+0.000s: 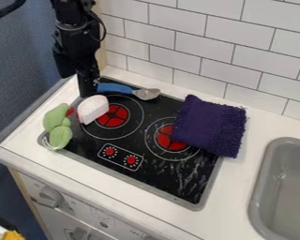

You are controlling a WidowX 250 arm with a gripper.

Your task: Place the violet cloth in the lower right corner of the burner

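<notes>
The violet cloth (210,125) lies folded over the upper right edge of the black burner plate (171,180), partly on the white counter. It covers part of the right-hand red ring. My gripper (88,89) hangs down at the plate's upper left corner, far to the left of the cloth and apart from it, beside the handle of a blue spoon.
The blue spoon (119,88) lies along the plate's back edge. A white wedge-shaped toy (93,108) stands just below the gripper, with a green plush toy (57,125) at its left. A tiled wall rises behind; a grey sink (259,187) is at the right.
</notes>
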